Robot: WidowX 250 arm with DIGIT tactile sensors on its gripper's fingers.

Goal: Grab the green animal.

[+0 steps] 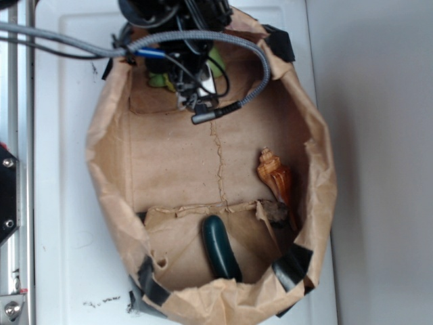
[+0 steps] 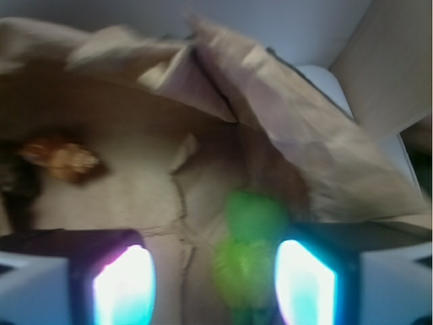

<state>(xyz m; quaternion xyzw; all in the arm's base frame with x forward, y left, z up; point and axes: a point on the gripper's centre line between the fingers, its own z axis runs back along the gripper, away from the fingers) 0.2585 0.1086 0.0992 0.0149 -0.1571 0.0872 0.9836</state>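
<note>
a wide brown paper bag (image 1: pixel 111 162) lies open on the white worktop (image 1: pixel 61 203), its rim rolled down and its creased floor exposed. in the exterior view the black robot arm with its braided grey cable (image 1: pixel 254 88) hangs over the far end of the bag, and the tool (image 1: pixel 183 84) is down inside that end, mostly hidden by wiring. the small fuzzy lime-green plush animal (image 1: pixel 159 79) shows only as slivers of green beside and behind the tool, close to the bag's far wall.

in the wrist view, which is blurred, the tool (image 2: pixel 215 284) is spread apart, and its two fingers (image 2: pixel 125 288) glow white-blue at the bottom of the frame. the green plush (image 2: pixel 247 247) lies on the paper floor between them, nearer the right-hand finger; whether it touches that finger cannot be told.

an orange-brown spiral seashell (image 1: pixel 276 175) rests by one side wall of the bag, well apart from the tool. a dark green glossy oblong object (image 1: pixel 220 248) lies at the near end of the bag, beyond a fold in the paper. a small dark brown lump (image 1: pixel 274 212) sits just beside the shell.
</note>
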